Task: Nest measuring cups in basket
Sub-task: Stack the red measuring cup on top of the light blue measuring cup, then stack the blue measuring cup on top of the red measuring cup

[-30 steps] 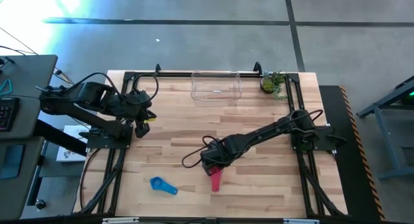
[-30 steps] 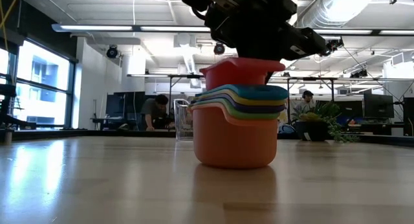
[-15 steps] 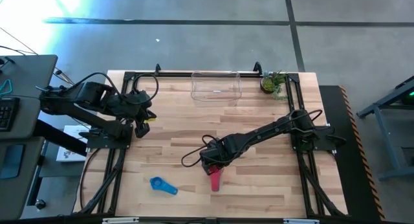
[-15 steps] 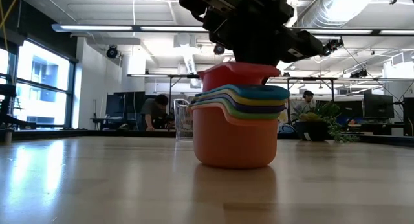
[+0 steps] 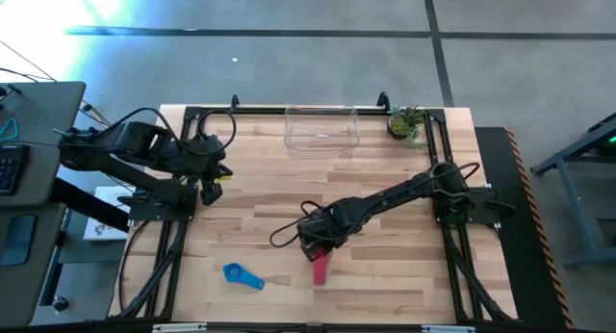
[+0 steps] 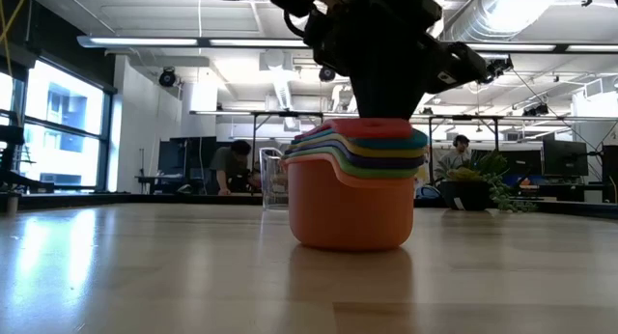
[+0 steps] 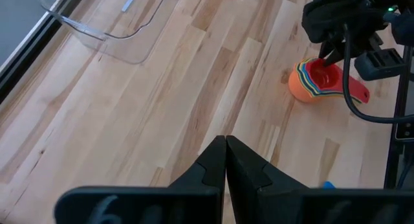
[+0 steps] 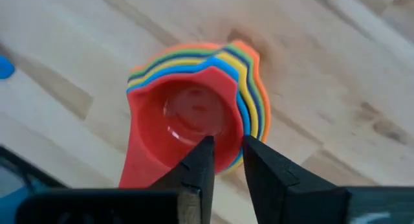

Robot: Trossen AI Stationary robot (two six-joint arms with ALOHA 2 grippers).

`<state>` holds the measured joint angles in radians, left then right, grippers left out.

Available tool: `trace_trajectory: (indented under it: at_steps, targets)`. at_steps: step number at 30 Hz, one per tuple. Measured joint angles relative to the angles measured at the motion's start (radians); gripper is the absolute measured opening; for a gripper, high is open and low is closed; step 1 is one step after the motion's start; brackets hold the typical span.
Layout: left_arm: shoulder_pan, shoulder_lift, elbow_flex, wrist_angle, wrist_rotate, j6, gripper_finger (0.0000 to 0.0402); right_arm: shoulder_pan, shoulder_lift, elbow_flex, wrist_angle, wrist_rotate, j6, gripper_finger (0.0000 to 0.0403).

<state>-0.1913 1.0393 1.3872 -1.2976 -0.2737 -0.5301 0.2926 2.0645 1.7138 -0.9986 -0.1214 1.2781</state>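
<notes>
A stack of nested measuring cups (image 6: 352,194) stands on the table a little near of centre, with the orange cup outermost. The coral-red cup (image 8: 187,117) sits on top of the stack, its handle (image 5: 320,268) pointing toward the near edge. My right gripper (image 8: 226,153) is right above the stack and part open around the red cup's rim. A blue cup (image 5: 243,275) lies alone near the front left. The clear basket (image 5: 320,129) stands at the far edge. My left gripper (image 7: 224,146) is shut and empty at the table's left (image 5: 207,184). My right gripper has let go of the coral-red cup, its fingers still astride the rim wall (image 8: 234,141), close beside the handle. One finger is inside the bowl and one outside. The fingers come from above, pointing down. The cup sits upright, nested in the stack, which stands on the table.
A small potted plant (image 5: 406,123) stands at the far right corner, next to the basket. Black frame rails (image 5: 173,246) run along the table's left, right and far edges. There is bare wood between the stack and the basket.
My right gripper has opened and let go of the coral-red cup. The cup stood well above the other rims before; now it has sunk into the stack and its rim is nearly level with theirs. The stack itself has stayed in place.
</notes>
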Motion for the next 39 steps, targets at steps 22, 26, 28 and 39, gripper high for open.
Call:
trace_trajectory:
  at_steps: [22, 26, 28, 39]
  targets:
    - [-0.087, 0.012, 0.000, 0.001, 0.142, -0.195, 0.0003, -0.028, -0.190, 0.000, -0.095, 0.137, -0.122, 0.0074]
    - [-0.166, 0.032, 0.000, 0.001, 0.142, -0.253, 0.0003, -0.042, -0.256, 0.000, -0.133, 0.192, -0.158, 0.0074]
    - [-0.207, 0.047, 0.000, 0.001, 0.141, -0.272, 0.0003, -0.048, -0.288, 0.000, -0.152, 0.216, -0.169, 0.0074]
    - [-0.370, 0.115, 0.000, 0.001, 0.187, -0.431, 0.0005, -0.065, -0.436, 0.000, -0.181, 0.293, -0.179, 0.0074]
